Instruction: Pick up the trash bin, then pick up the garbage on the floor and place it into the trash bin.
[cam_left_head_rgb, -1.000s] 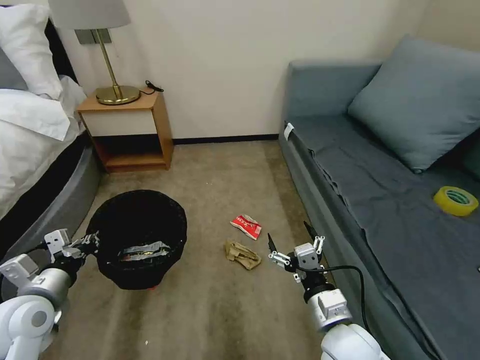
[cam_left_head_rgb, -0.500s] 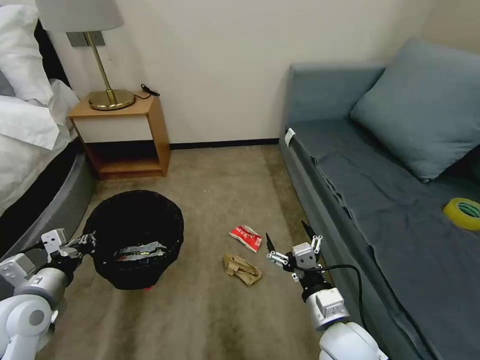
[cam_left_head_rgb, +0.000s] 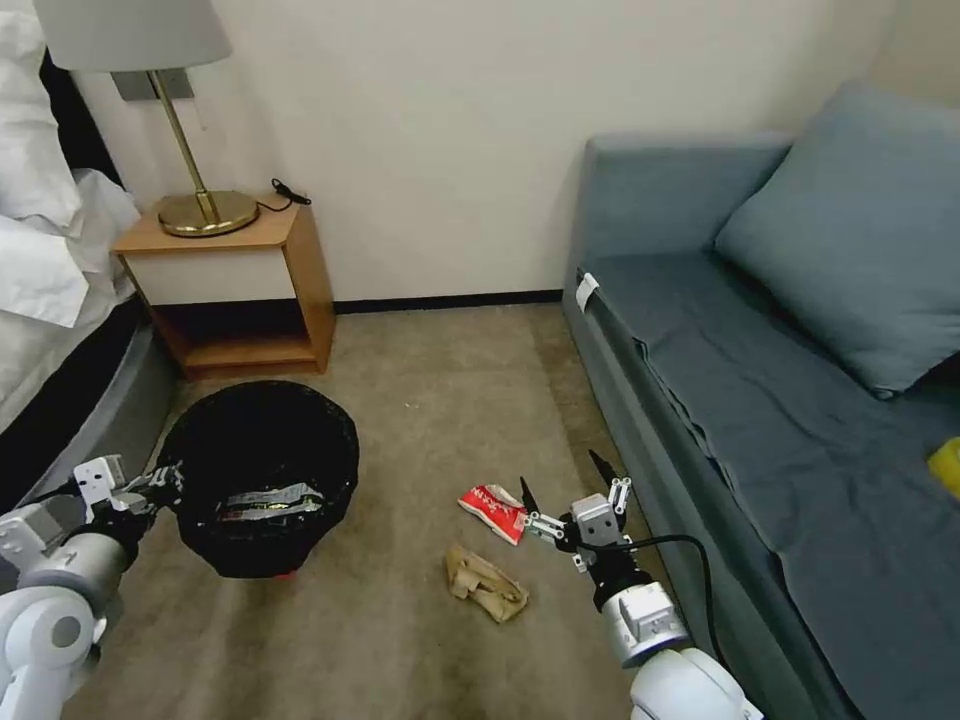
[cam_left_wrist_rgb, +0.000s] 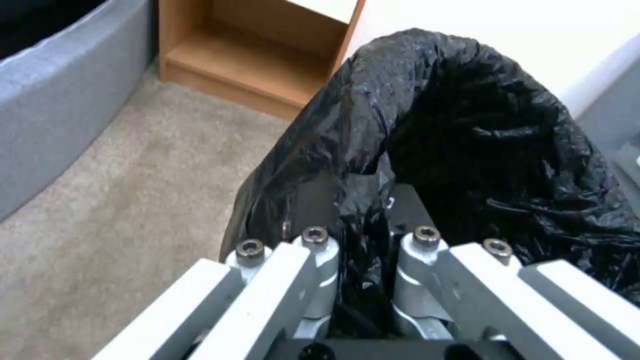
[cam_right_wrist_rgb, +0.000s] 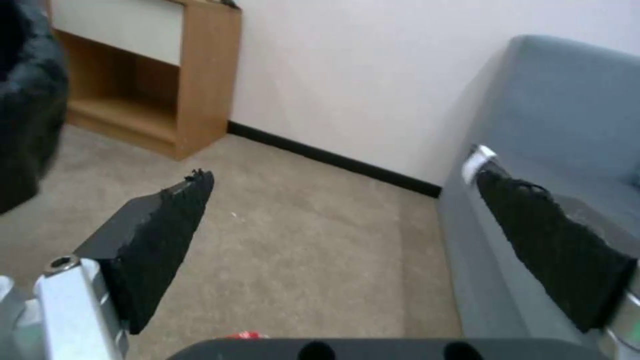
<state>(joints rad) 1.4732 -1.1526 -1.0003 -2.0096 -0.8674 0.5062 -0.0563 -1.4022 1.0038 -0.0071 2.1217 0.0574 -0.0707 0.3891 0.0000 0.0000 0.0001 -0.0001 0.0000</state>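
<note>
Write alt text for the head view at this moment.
The left gripper is clamped on the rim of the trash bin, while the open right gripper hovers beside a red-and-white packet and crumpled brown paper on the carpet, between a nightstand and a grey sofa.

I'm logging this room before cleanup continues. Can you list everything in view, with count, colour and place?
trash bin: one, black bag liner, on the carpet by the bed, litter inside
red-and-white packet: one, on the carpet beside the sofa
crumpled brown paper: one, on the carpet nearer the robot
nightstand: one, wooden, against the wall
lamp: one, brass base, on the nightstand
sofa: one, grey-blue, with a cushion
bed: one, white bedding
left gripper: shut on the bin's rim
right gripper: open, above the carpet by the packet
</note>
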